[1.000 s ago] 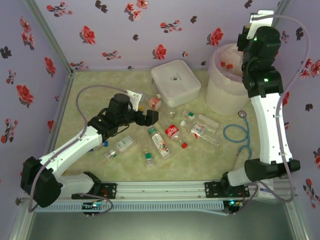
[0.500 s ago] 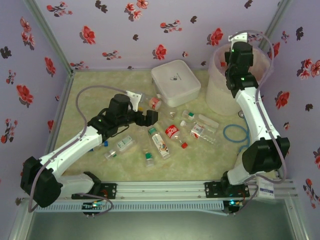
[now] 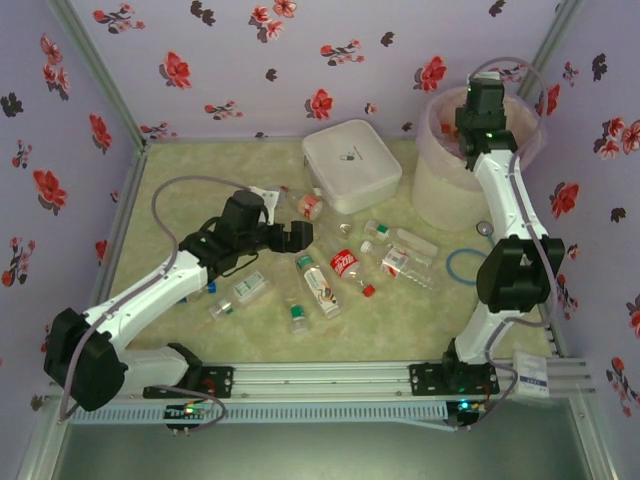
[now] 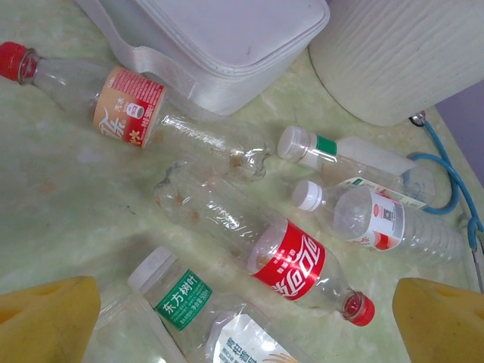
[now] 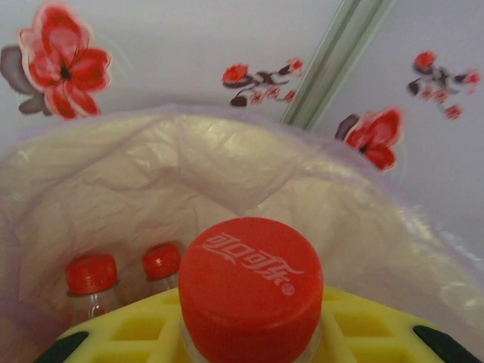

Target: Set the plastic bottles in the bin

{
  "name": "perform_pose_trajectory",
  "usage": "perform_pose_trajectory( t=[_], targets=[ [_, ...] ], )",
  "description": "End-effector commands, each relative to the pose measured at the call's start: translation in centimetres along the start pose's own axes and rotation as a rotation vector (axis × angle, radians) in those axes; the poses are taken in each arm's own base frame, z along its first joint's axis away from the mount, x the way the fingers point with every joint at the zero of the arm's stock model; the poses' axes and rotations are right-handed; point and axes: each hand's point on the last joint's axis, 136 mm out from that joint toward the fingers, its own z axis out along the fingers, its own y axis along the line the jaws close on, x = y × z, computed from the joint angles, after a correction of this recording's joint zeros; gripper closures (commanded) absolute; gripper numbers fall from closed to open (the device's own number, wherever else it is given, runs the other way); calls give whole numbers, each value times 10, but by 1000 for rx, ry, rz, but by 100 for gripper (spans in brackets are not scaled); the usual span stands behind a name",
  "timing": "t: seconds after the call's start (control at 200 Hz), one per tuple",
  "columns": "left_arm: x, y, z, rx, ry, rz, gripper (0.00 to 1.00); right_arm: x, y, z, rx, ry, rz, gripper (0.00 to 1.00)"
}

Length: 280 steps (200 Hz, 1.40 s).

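Lilac walls printed with red flowers close in the pale green marbled table (image 3: pixel 180 210) you are working over. Your bin (image 3: pixel 440 195) stands at its far right, the bag liner folded over the rim. In the right wrist view, two bottles with red caps (image 5: pixel 91 278) stand inside against the liner. Your right gripper (image 3: pixel 470 140) hangs over the bin's mouth, clamped on a red-capped bottle (image 5: pixel 251 283) whose cap pokes up between the yellow fingers (image 5: pixel 128 329). The loose bottles (image 3: pixel 330 270) lie scattered mid-table, left of the bin and nearer you. Among them are a cola-labelled bottle (image 4: pixel 291 261), an orange-labelled bottle (image 4: pixel 128 113) and a white-capped bottle (image 4: pixel 363 215), all on their sides. Your left gripper (image 4: pixel 242 325) hovers over this cluster with its jaws spread wide and nothing between them. A flat white lidded box (image 3: pixel 352 165) sits at the far side, just left of the bin. A blue cable loop (image 3: pixel 465 268) lies on the table on the near side of the bin.
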Motion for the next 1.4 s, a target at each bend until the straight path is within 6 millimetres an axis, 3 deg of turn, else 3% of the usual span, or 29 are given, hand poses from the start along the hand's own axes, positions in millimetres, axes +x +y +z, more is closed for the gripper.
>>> perform_pose_trajectory(
  t=[0.0,0.26,0.555,0.865,0.965,1.075,1.285,1.395],
  targets=[
    [6,10,6,-33,14,-23,0,8,8,7,-64,67,46,100],
    [8,12,10,-45,39,-23,0,47,30,45,-214,240,154,100],
    [8,12,17,-49,60,-29,0,95,54,63,-351,476,195,100],
    [9,10,25,-34,78,-39,0,142,69,72,-394,638,239,76],
    [10,11,26,-35,81,-41,0,138,69,72,-394,631,246,71],
    [11,11,26,-37,83,-44,0,117,62,64,-391,595,257,61],
    [11,12,28,-38,83,-48,0,66,41,40,-367,487,268,22],
    [11,12,30,-36,81,-54,0,45,29,23,-355,430,276,12]
  ],
)
